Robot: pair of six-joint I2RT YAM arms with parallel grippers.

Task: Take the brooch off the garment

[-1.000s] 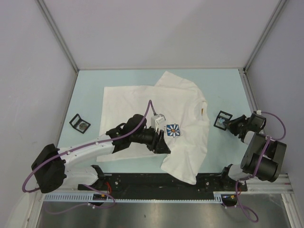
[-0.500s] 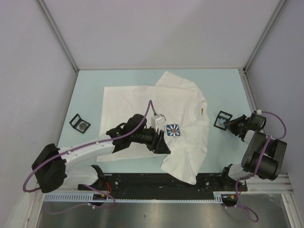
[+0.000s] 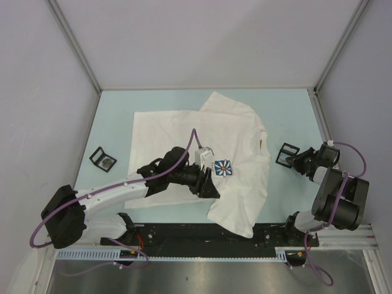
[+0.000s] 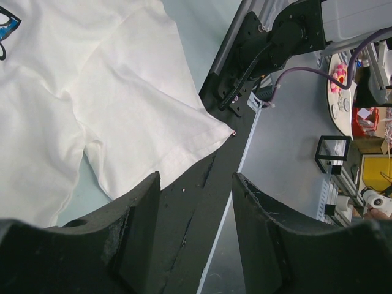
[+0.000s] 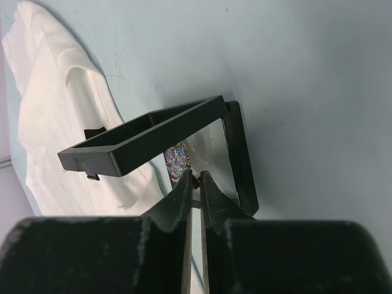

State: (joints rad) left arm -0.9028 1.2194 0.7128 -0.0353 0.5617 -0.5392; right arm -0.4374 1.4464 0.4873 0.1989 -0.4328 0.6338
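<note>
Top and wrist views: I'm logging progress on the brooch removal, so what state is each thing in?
T-shirt: spread flat, print side up, no brooch seen on it.
Brooch: off the shirt, inside the open frame at the right gripper's tips.
Right frame: open, lid raised.
Left frame: lying flat, looks open.
Left gripper: open, empty, above the shirt.
Right gripper: shut, tips at the brooch.

Left black frame [image 3: 103,160], right black frame [image 3: 288,151]
</note>
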